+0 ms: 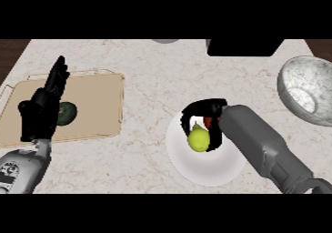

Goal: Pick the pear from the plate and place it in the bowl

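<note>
Right hand (207, 113) curls round one pear (198, 139) over one plate (208, 170); one bowl (309, 91).

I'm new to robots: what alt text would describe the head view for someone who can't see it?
The robot's right hand curls round a yellow-green pear over a white plate on a marble counter. A grey bowl waits at the far right. At left, the open left hand rests, fingers up, over a wooden board holding a dark green fruit.

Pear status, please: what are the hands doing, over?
Right hand curled round the pear, above the white plate. Left hand open, resting over the tray. Bowl off to the right, path looks clear.
</note>
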